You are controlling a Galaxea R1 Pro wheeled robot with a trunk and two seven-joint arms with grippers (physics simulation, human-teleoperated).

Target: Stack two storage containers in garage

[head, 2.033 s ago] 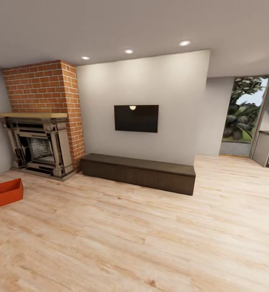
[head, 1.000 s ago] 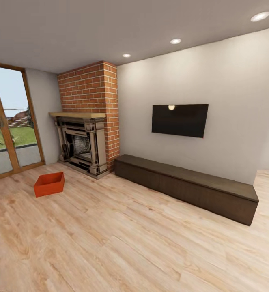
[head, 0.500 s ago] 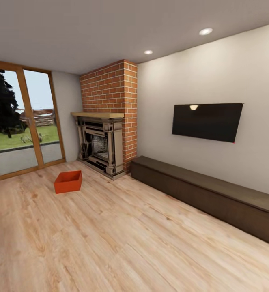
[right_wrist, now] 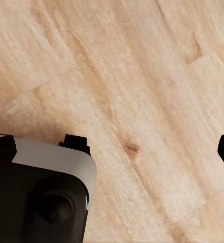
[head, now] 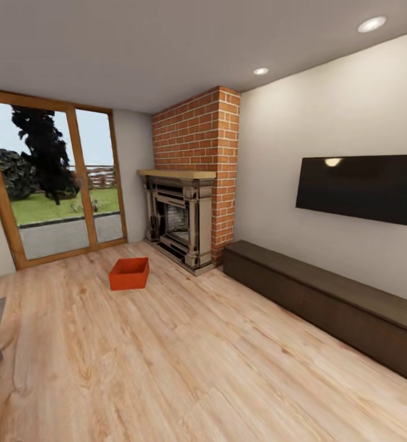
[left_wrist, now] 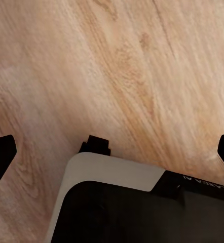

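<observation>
Turning to face the bin in the living room

The view has swung left: one orange bin (head: pixel 129 273) now sits mid-floor before the fireplace (head: pixel 180 222), still far off. Both grippers (left_wrist: pixel 112 147) (right_wrist: pixel 147 144) hang spread and empty over wood planks.

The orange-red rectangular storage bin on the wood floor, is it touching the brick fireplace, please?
Apart. In the head view, the orange-red rectangular storage bin sits with a strip of bare light wood-plank floor between it and the red-brick fireplace.

One orange-red storage container (head: pixel 129 273) sits upright, lidless; on light wood-plank floor (head: pixel 166 368).
</observation>
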